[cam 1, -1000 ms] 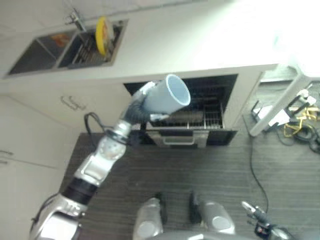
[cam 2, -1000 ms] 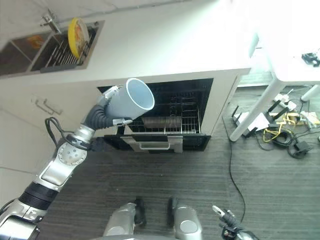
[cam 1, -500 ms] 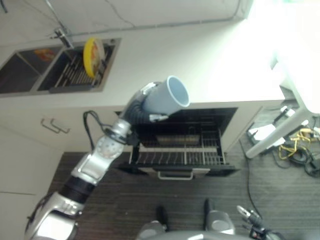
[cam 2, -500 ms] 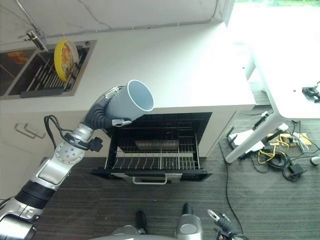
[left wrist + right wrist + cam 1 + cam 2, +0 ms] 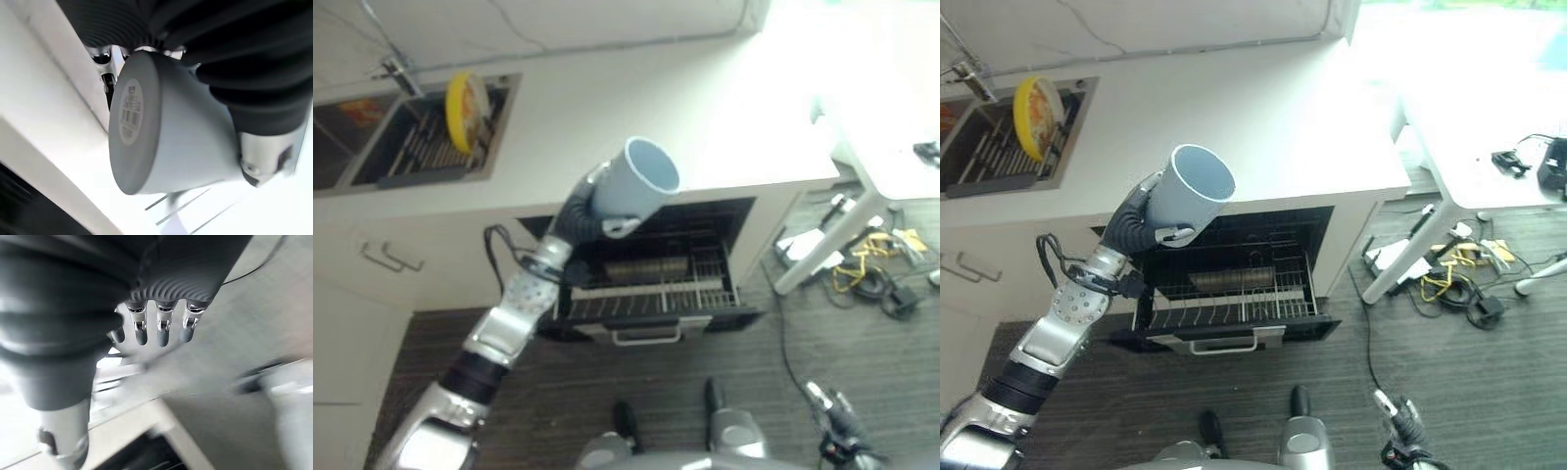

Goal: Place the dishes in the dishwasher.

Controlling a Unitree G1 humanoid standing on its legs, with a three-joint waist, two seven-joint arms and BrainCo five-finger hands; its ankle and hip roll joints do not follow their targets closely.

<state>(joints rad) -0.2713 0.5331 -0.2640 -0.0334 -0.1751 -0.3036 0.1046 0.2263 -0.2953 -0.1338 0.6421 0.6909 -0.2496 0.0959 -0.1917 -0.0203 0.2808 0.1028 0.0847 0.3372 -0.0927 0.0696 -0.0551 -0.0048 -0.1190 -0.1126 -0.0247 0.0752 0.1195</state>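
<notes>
My left hand (image 5: 595, 194) is shut on a light blue cup (image 5: 637, 184), held up in the air with its mouth tilted up and to the right. In the left wrist view the cup's base (image 5: 132, 122) with a label faces the camera. Below the cup stands the open dishwasher, its lower rack (image 5: 1234, 299) pulled out with an oblong dark item lying in it. A yellow plate (image 5: 1028, 117) stands on edge in the sink rack (image 5: 421, 147). My right hand (image 5: 1396, 411) hangs low at the lower right, its fingers (image 5: 161, 328) relaxed and holding nothing.
A white counter (image 5: 1263, 117) runs above the dishwasher. A white table (image 5: 1489, 108) stands at the right, with cables and a power strip (image 5: 1449, 289) on the dark floor under it. Cabinet doors with a handle (image 5: 386, 259) lie left of the dishwasher.
The whole picture has shifted, so the camera moved. The cup stays in my left hand above the dishwasher, its mouth tilted slightly more upward than before.
</notes>
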